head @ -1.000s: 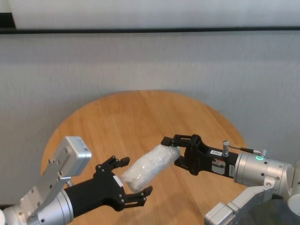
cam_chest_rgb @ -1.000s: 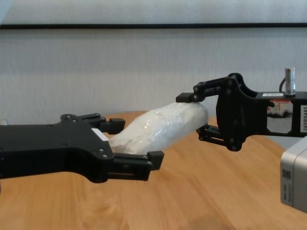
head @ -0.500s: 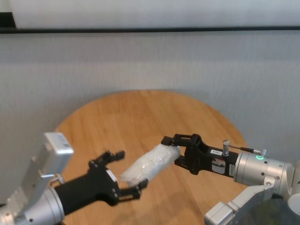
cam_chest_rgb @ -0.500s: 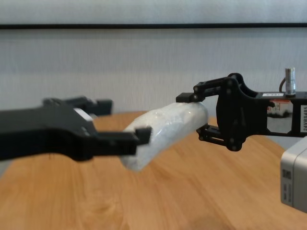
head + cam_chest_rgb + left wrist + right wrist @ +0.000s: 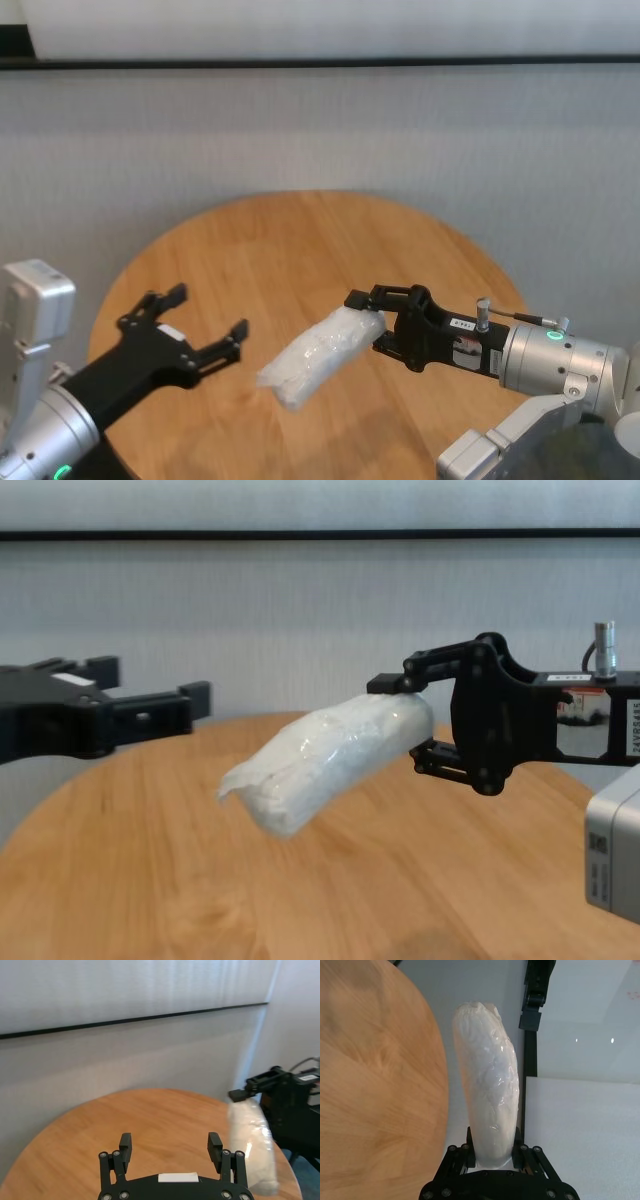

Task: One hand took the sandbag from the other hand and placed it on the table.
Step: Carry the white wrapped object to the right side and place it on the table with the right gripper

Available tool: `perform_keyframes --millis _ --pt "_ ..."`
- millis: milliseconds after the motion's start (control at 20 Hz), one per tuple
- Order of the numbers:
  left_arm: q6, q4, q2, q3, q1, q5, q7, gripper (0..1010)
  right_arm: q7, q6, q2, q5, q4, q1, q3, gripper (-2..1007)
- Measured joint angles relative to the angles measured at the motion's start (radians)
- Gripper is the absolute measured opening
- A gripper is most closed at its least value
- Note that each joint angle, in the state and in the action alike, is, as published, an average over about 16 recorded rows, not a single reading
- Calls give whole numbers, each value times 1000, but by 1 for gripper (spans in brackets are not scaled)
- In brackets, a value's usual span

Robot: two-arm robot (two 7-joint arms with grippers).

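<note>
The sandbag (image 5: 318,357) is a white crinkly pouch held in the air above the table (image 5: 300,240), slanting down toward my left side. My right gripper (image 5: 372,322), the skeletal one, is shut on its far end; the right wrist view shows the sandbag (image 5: 490,1080) sticking out from between the fingers of my right gripper (image 5: 492,1154). My left gripper (image 5: 198,322), flat and plate-like, stands open and empty, well clear to the left of the bag's free end. In the chest view the left gripper (image 5: 150,685) hangs apart from the sandbag (image 5: 330,760).
The round wooden table (image 5: 400,880) has bare planks under and around the bag. Behind it rises a grey wall with a black strip (image 5: 320,64). A silver-grey wrist box (image 5: 612,850) shows at the right edge of the chest view.
My left gripper has drawn back to the left, from around the sandbag's lower end to well clear of it, staying open. The right gripper and the bag have not moved.
</note>
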Motion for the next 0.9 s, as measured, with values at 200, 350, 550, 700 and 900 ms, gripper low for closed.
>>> perform_keyframes --millis 200,350,550,700,900 --pt "8 0 -35 -26 20 25 67 1002 0 0 0 0 0 0 0 379" --pt "15 0 -55 -37 29 47 105 1002 0 0 0 0 0 0 0 379" --pt "18 -3 -70 -42 37 81 139 1002 0 0 0 0 0 0 0 379" --pt "18 -6 -75 -41 39 100 152 1002 0 0 0 0 0 0 0 379" --pt "18 -7 -77 -40 39 107 155 1002 2 0 0 0 -1 0 0 379"
